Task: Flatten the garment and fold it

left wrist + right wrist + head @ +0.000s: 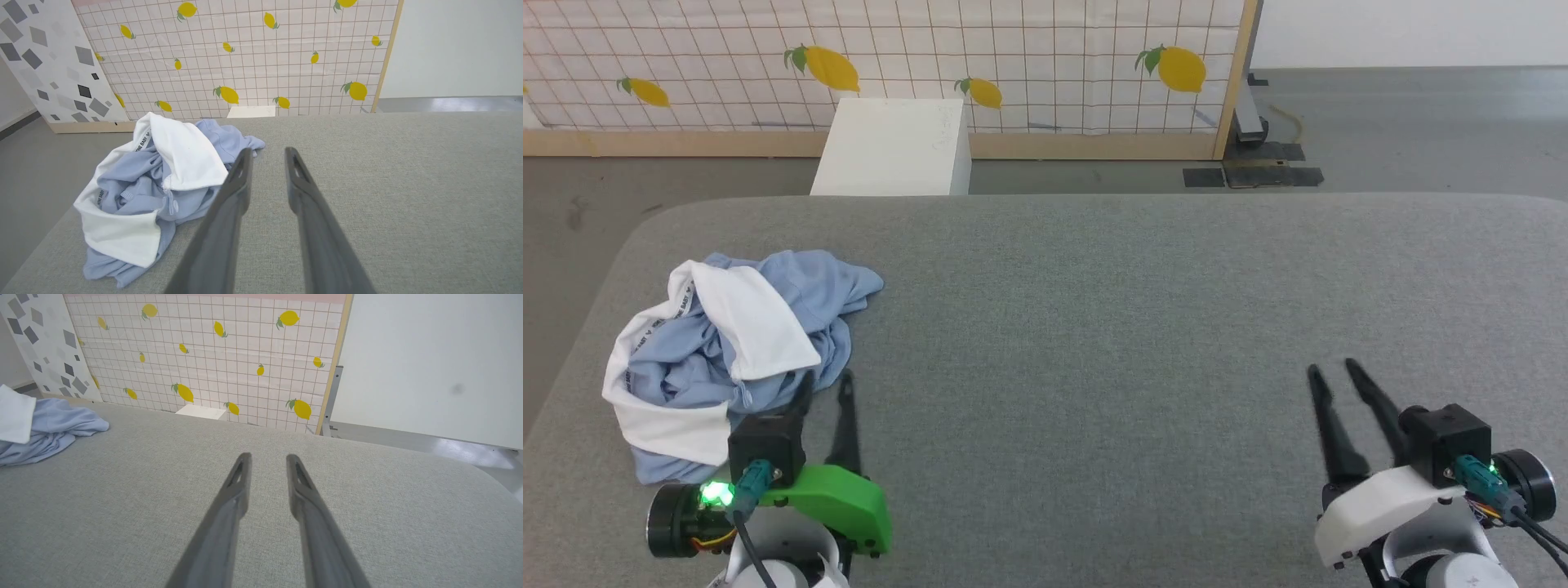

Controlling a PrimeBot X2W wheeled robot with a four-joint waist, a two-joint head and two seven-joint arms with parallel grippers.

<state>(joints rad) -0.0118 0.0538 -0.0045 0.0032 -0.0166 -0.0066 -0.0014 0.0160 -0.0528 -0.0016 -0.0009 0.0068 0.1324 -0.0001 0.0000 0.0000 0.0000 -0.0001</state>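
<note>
Far left on the grey surface (1094,327) lies the garment (735,351). It is a crumpled heap of light blue cloth with broad white lining turned outward, close to the surface's rounded left edge. I can pick out no sleeve, hem or collar for certain.

Just right of the heap are my left jaws, their dark fingers (847,408) parted with nothing between them. In the left wrist view the nearer finger (239,179) crosses the heap's right border; I cannot tell whether it touches cloth.

The middle of the surface is bare. Well to the right are my right jaws, whose fingers (1327,416) are likewise parted and empty, far from any cloth.

I judge the task barely begun, since nothing is flattened yet. The main risk is closing on the nearest fold and catching several layers at once, so the heap would rise as one knot instead of opening. A pull toward the left could also drag the garment over the near edge to the floor, because so little surface lies beyond it. With the lining outward I might spread it wrong side up — and one pair of jaws working alone would only twist it.
</note>
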